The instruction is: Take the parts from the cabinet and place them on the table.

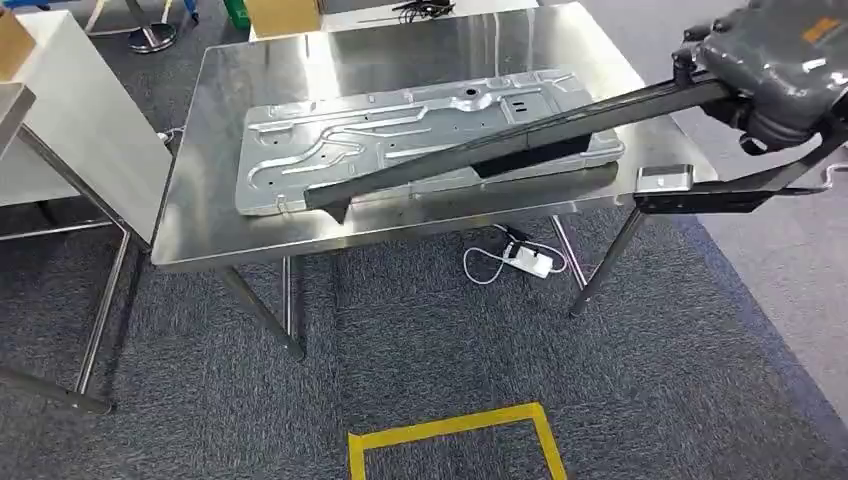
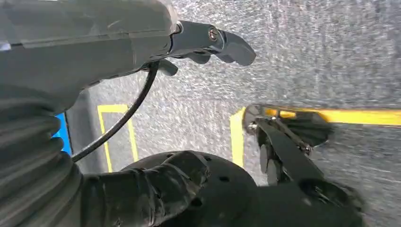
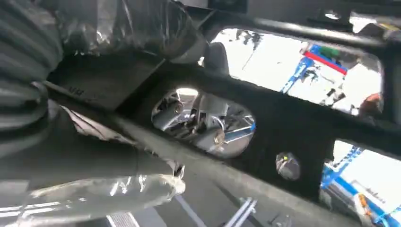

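Observation:
A grey stamped metal panel [image 1: 400, 130] lies flat on the steel table [image 1: 220, 230]. My right hand [image 1: 780, 70] at the upper right grips a long black frame part [image 1: 500, 140]. The part slants across the panel, its far tip near the panel's front left edge. Whether it touches the panel I cannot tell. A second black bar with a silver bracket [image 1: 665, 180] sticks out past the table's right corner. In the right wrist view my right hand [image 3: 118, 28] wraps the black frame [image 3: 293, 127] beside an oval hole. My left hand [image 2: 94, 42] hangs over the carpet, holding nothing, thumb and fingers apart.
A white power strip [image 1: 530, 262] with its cable lies on the carpet under the table. Yellow floor tape [image 1: 450, 430] marks a square in front. A white cabinet [image 1: 70, 110] on a metal frame stands at the left. A cardboard box [image 1: 283, 15] sits behind the table.

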